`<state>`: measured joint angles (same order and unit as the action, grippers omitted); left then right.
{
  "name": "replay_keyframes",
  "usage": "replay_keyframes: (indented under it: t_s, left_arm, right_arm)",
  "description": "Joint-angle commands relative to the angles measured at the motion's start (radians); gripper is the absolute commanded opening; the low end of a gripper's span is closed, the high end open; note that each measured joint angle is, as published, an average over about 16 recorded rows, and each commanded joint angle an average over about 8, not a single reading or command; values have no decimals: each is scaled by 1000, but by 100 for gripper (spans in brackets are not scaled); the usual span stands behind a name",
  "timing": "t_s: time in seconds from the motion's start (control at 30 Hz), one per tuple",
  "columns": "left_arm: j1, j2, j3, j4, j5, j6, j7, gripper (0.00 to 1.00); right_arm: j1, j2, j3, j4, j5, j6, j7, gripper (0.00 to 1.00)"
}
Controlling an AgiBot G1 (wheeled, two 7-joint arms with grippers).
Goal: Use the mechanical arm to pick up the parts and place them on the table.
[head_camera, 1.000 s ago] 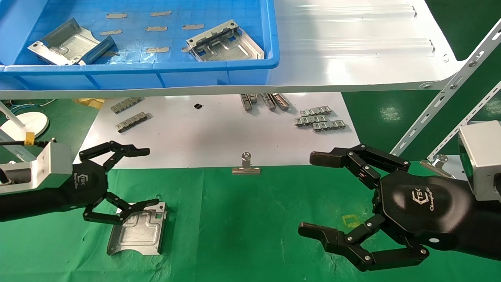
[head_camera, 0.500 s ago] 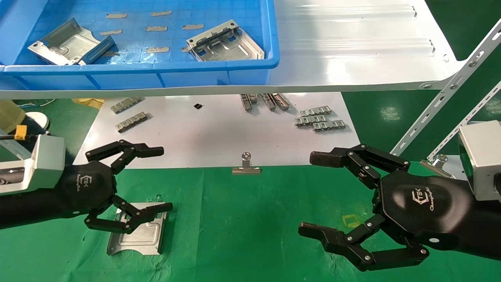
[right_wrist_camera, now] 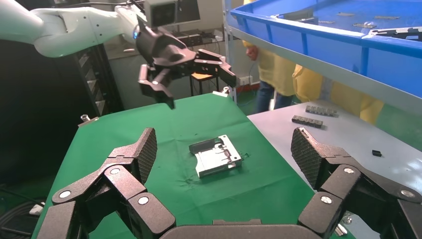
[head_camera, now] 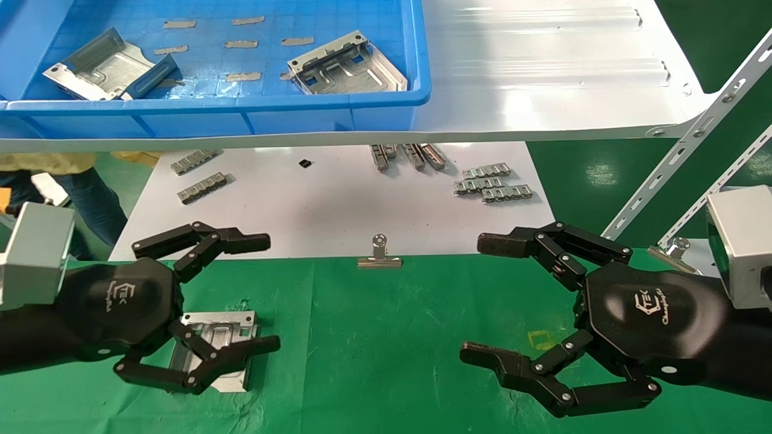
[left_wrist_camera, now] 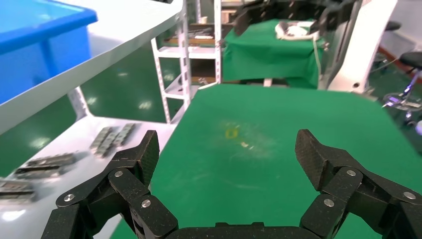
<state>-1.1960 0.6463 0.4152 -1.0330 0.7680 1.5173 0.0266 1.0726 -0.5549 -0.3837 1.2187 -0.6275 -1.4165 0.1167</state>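
Compared with a second ago, the left gripper (head_camera: 199, 313) has risen off the plate (head_camera: 212, 343) and drifted toward the robot; its fingers (left_wrist_camera: 142, 159) are spread wide and hold nothing. That plate lies flat on the green table (head_camera: 386, 337), clear of the hand in the right wrist view. Up on the white shelf (head_camera: 543, 78), the blue bin (head_camera: 241, 114) holds two more plates, one at its left (head_camera: 99, 66) and one at its right (head_camera: 344, 66). Below, link strips (head_camera: 491, 184) rest on the white board (head_camera: 338, 205), with a binder clip (head_camera: 379, 256) at its near edge. At far right, the right gripper (head_camera: 476, 301) hovers over the cloth, unmoved, jaws open and empty.
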Motion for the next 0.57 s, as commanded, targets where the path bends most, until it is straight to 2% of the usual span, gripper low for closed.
replay_keyframes:
  t_s: [0.03, 0.33, 0.57]
  left_arm:
    - [18, -5, -20, -38, -6, -3, -32, 100]
    - [98, -28, -109, -202, -30, -17, -172, 100]
    - [130, -37, -146, -270, -41, -22, -225, 100]
  right_arm:
    - [0, 0, 0, 0, 0, 0, 0, 100]
    - [0, 0, 0, 0, 0, 0, 0, 100]
    - [0, 0, 0, 0, 0, 0, 0, 100]
